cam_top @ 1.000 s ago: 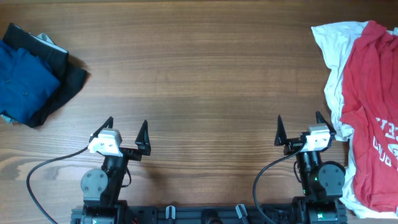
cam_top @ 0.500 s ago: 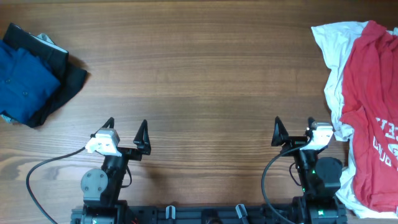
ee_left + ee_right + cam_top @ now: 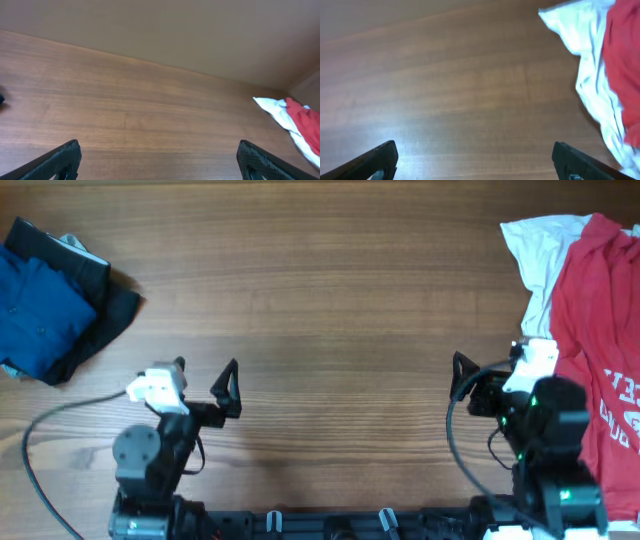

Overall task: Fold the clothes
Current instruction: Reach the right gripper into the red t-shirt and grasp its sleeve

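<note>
The left gripper (image 3: 205, 375) and right gripper (image 3: 475, 160) gape empty — the right should pinch only the crumpled red cotton T-shirt (image 3: 600, 320) at frame right, not the white cloth (image 3: 530, 240) beneath.

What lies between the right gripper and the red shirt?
Only a white garment: its edge lies along the red shirt's side nearest the right gripper. Nothing else visible.

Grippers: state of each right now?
Left gripper: open, holding nothing.
Right gripper: open, holding nothing.
</note>
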